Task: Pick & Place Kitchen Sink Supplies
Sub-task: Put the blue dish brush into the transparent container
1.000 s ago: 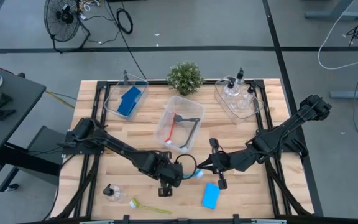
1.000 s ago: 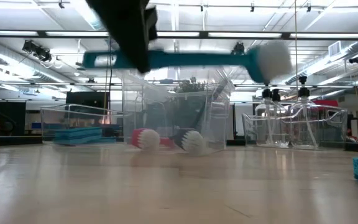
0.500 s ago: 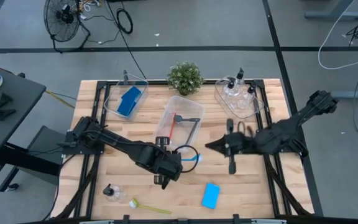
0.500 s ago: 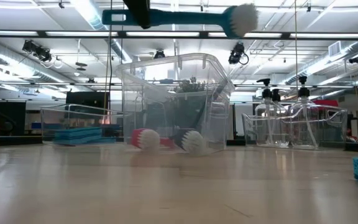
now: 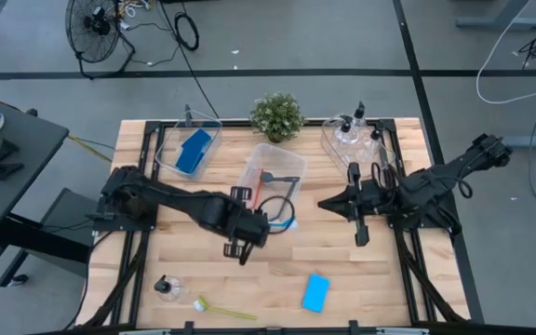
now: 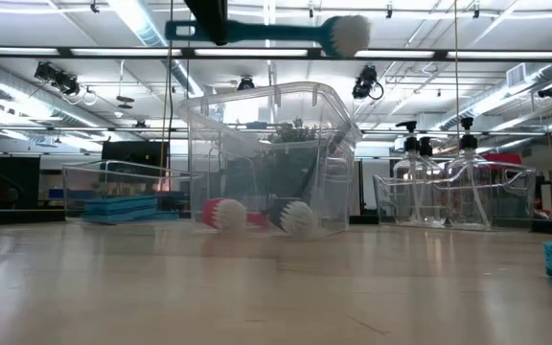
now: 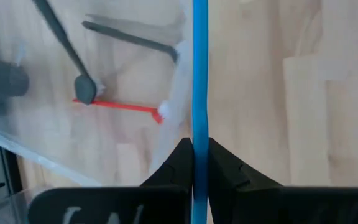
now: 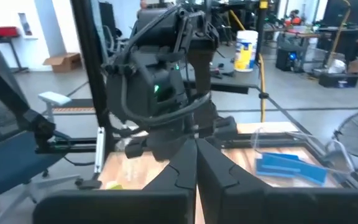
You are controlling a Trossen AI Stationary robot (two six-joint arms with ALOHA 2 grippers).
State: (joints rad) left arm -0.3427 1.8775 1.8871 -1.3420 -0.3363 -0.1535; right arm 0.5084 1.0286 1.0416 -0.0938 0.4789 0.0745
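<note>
A blue long-handled brush (image 6: 276, 31) with a white bristle head (image 6: 348, 34) hangs level, high above the table, near the middle clear bin (image 5: 270, 186). My left gripper (image 5: 249, 231) is shut on it. The bin holds a red brush (image 7: 120, 106) and grey brushes (image 7: 129, 38). My right gripper (image 5: 328, 203) is shut with nothing in it and stands clear of the table, right of the bin. A blue sponge (image 5: 315, 291), a yellow-green brush (image 5: 221, 309) and a small pump bottle (image 5: 166, 288) lie near the front edge. My left gripper pinches the blue brush's thin handle (image 7: 199, 134) between its two fingers, toward the end away from the bristle head. The fingers (image 7: 178, 163) come steeply from above and lie across the handle. The brush is level and lifted clear of the table.
A clear bin with blue sponges (image 5: 191, 149) stands at the far left, and a clear bin with pump bottles (image 5: 356, 144) at the far right. A small potted plant (image 5: 276, 115) sits at the far edge between them. Bare wood lies in the table's near middle.
My left gripper has risen and gone toward the far edge and the middle bin, carrying the blue brush level and higher. My right gripper, still shut, has drawn back up and toward the table's right and far edges, away from the brush's head.
</note>
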